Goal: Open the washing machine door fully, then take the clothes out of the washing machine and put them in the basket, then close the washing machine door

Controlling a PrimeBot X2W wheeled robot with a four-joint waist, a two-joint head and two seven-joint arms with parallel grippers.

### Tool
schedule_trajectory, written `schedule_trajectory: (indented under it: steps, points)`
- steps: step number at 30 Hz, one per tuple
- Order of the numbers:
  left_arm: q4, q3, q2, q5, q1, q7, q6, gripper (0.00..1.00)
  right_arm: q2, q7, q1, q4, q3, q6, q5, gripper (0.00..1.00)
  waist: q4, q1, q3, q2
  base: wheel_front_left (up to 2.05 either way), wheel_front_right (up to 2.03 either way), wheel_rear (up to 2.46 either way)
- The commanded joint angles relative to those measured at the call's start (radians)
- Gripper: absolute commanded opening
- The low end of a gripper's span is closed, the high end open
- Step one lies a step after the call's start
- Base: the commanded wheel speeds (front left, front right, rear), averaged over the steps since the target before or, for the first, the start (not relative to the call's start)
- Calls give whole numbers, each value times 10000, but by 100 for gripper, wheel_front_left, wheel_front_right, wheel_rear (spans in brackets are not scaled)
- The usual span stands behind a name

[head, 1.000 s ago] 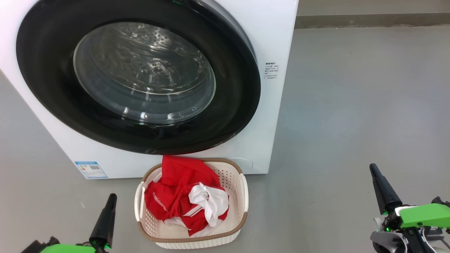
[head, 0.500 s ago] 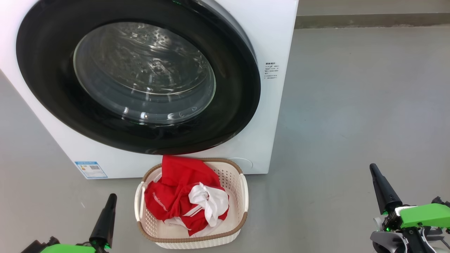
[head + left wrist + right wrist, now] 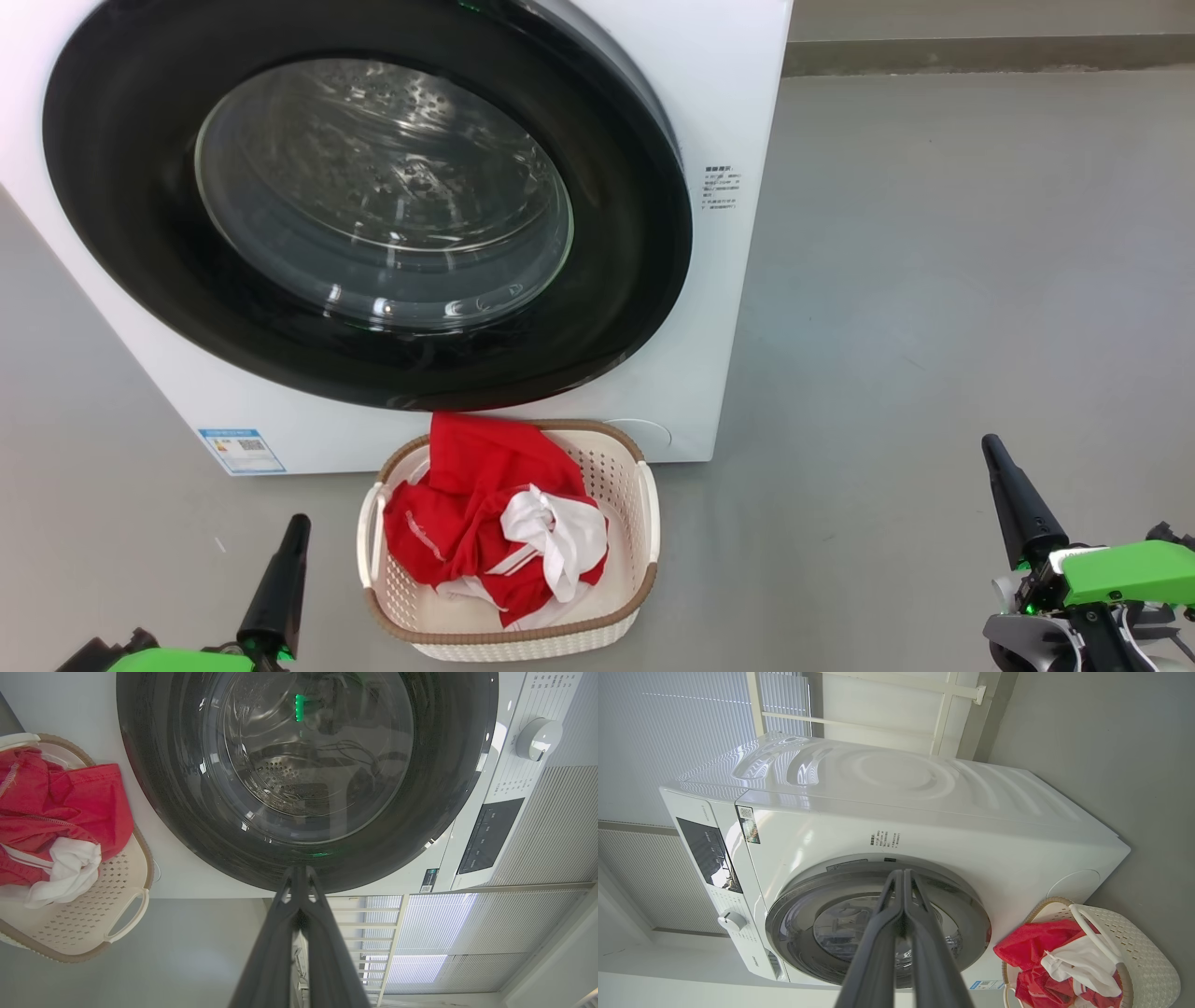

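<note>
The washing machine (image 3: 719, 308) stands ahead with its round black door (image 3: 364, 205) lying flush against the front. Through the glass only the bare steel drum shows. The red and white clothes (image 3: 495, 527) lie heaped in the cream basket (image 3: 644, 523) on the floor right below the door. My left gripper (image 3: 299, 519) rests shut at the lower left, left of the basket. My right gripper (image 3: 988, 441) rests shut at the lower right, well clear of the basket. The left gripper's (image 3: 299, 869) and the right gripper's (image 3: 903, 871) fingers show pressed together with nothing between them in the wrist views.
Grey floor (image 3: 934, 280) spreads to the right of the machine. A control panel with a dial (image 3: 537, 739) sits at the machine's top. A blue label (image 3: 241, 450) is stuck low on the machine's front. Window blinds (image 3: 691, 714) stand behind the machine.
</note>
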Motion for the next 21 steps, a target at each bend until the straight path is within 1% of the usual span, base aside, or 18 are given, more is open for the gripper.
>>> schedule_trajectory:
  steps: [1,21]
  points:
    - [-227,372,95,-69,-416,45,-60,0,-52,58,-421,-300,128,-6,70,0,0,0,0,0,0,0,0]
    - [-227,371,95,-70,-416,45,-60,0,-46,64,-422,-300,120,-6,63,0,0,0,0,0,0,0,0]
